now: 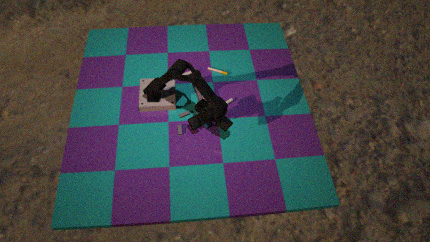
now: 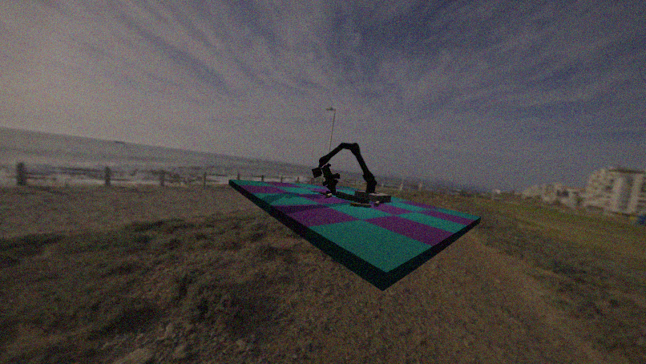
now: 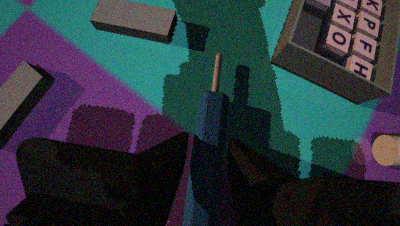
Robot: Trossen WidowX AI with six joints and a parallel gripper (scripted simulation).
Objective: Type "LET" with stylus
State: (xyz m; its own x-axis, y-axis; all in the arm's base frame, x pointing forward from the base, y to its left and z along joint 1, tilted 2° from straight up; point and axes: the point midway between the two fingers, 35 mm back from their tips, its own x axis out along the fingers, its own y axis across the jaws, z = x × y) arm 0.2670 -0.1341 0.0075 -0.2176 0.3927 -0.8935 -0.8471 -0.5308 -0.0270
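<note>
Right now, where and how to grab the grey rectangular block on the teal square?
Mid-length on the grey rectangular block, I'd say. Come from above, pinching its long parallel sides: it lies flat, clearly longer than wide.
</note>
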